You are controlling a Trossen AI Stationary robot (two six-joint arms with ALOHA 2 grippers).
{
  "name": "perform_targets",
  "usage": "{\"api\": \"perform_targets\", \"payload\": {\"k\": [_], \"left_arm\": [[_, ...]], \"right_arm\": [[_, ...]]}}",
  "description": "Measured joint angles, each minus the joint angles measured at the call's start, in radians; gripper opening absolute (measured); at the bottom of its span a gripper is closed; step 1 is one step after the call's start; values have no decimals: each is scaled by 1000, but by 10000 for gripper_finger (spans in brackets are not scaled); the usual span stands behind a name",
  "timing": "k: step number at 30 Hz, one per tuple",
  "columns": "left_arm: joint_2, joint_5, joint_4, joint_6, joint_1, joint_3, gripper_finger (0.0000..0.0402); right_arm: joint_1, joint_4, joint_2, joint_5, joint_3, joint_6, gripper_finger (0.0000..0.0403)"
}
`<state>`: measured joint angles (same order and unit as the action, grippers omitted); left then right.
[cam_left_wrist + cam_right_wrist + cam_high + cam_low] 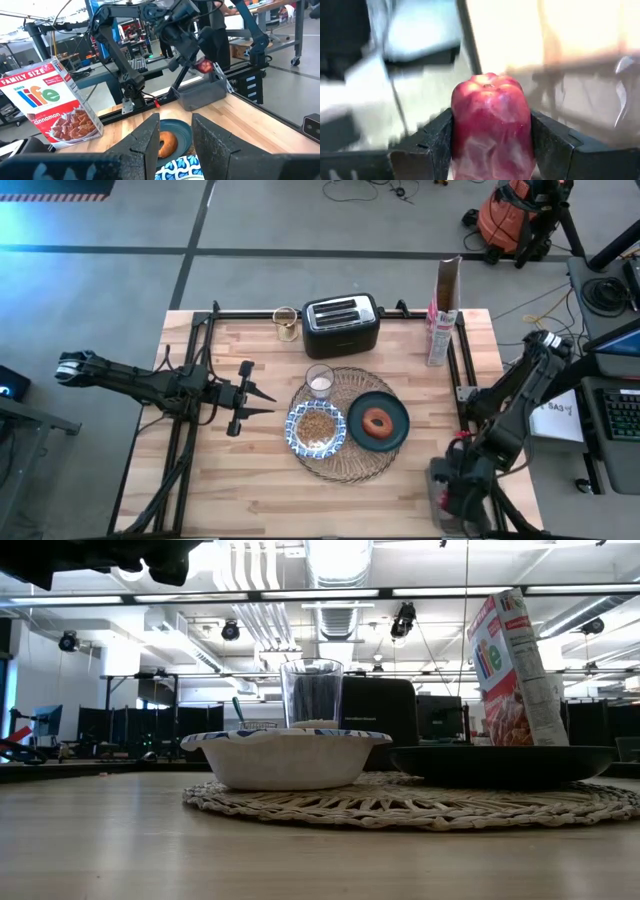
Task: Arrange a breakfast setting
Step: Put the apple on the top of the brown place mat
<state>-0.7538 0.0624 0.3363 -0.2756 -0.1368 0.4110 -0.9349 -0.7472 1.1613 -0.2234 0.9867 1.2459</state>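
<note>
We see the round woven straw placemat (345, 465) lying near the middle of the wooden table (260, 490), and three pieces of the setting rest on it. The blue-and-white patterned bowl (316, 430) sits on the mat's left part, filled with brown cereal. Just beside it, on the mat's right part, stands the dark teal plate (398, 415) with the brown ring-shaped pastry (378, 422) lying on its centre. The small clear glass (320, 380) stands upright on the mat's far edge, behind the bowl, with something white in its bottom. From table height we see the bowl (285, 758) in front, the glass (311, 693) behind it and the plate (500, 765) to one side, all on the mat (400, 805).

Our left gripper (268, 399) hovers over bare wood to the left of the mat, pointing toward the bowl, its fingers (145, 145) spread apart with nothing between them. Our right gripper (492, 150) is folded back at the table's near right corner, above a grey bin (200, 95), and its fingers are clamped on a red apple (492, 125).

Behind the mat, along the far edge, we see a black toaster (341, 325), a small jar (286, 323) to its left, and a cereal box (444, 305) standing upright to its right
</note>
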Motion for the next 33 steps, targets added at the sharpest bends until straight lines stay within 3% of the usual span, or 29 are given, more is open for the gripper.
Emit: {"api": "perform_targets", "payload": {"k": [8, 16, 20, 29, 31, 33], "left_arm": [[0, 0, 0, 0, 0, 0, 96], [0, 0, 0, 0, 0, 0, 96], [0, 1, 0, 0, 0, 0, 96], [0, 1, 0, 1, 0, 0, 96], [0, 1, 0, 1, 0, 0, 96], [0, 1, 0, 1, 0, 0, 96]], "right_arm": [[101, 3, -28, 433, 1, -209, 202], [248, 3, -13, 637, 2, -382, 202], [334, 4, -2, 747, 2, -361, 202], [488, 32, 5, 1061, 2, 27, 202], [506, 72, 5, 1070, 2, 34, 202], [518, 127, 8, 1064, 2, -57, 202]]}}
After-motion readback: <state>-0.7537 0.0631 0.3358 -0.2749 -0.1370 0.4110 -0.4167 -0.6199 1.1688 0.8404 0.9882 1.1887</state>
